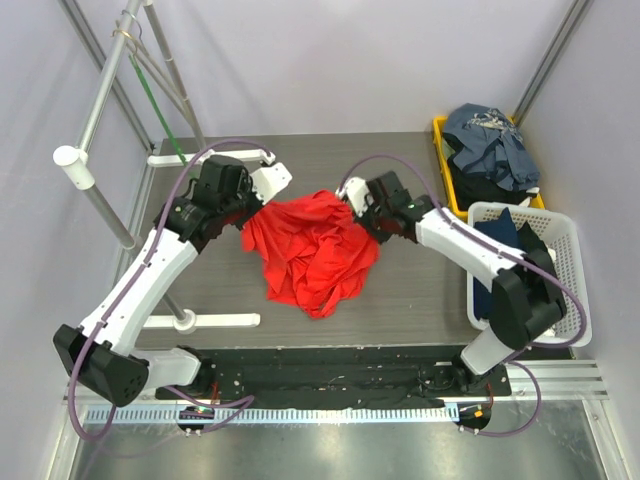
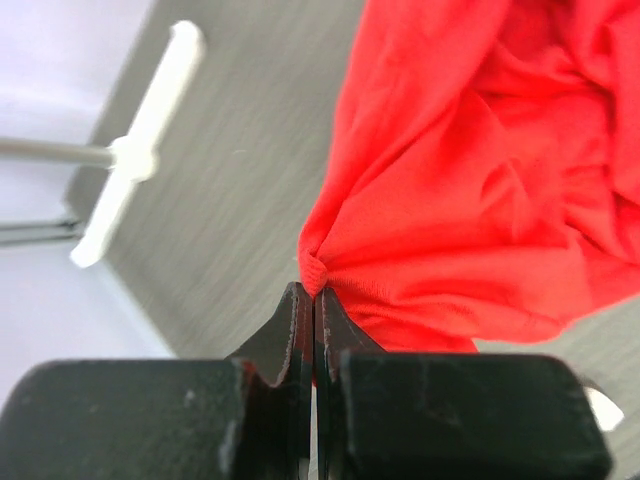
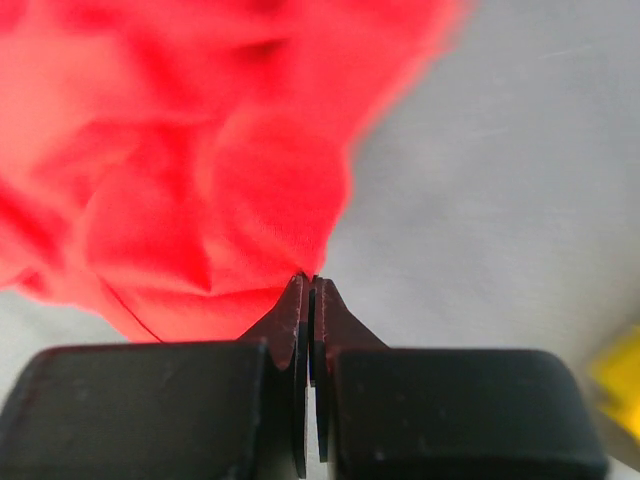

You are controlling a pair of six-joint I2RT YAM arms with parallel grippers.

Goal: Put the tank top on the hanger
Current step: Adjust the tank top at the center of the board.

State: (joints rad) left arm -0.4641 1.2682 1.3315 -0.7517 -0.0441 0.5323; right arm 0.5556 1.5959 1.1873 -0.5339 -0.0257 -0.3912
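Observation:
The red tank top lies bunched on the dark table between the two arms. My left gripper is shut on a pinch of its left edge; in the left wrist view the jaws are closed on a fold of the tank top. My right gripper is shut on its upper right edge; in the right wrist view the tips nip the tank top. The thin green hanger hangs on the metal rack at the far left. The chest mark is hidden.
The metal rack stands at the left with white base feet, one of them in the left wrist view. A yellow bin with dark blue clothes and a white basket stand at the right.

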